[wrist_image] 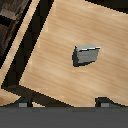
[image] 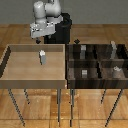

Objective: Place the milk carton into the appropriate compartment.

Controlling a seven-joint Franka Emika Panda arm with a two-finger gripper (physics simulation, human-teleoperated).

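The milk carton (image: 42, 57) is a small pale grey-white carton with a lighter top. It stands upright in the light wooden tray (image: 15, 70), a little towards the back of it. It also shows in the wrist view (wrist_image: 86, 55), seen from above on the tray floor. My gripper (image: 40, 42) hangs above the tray's back edge, higher than the carton and just behind it. In the wrist view the gripper (wrist_image: 63, 103) is open and empty, and its two fingertips (wrist_image: 22, 103) stand wide apart, clear of the carton.
A dark wooden bin (image: 70, 70) split into compartments stands on the exterior view's right, next to the tray. It holds a taller dark-grey box (image: 114, 48), a short grey cube (image: 84, 73) and other small items. Both containers rest on thin legs.
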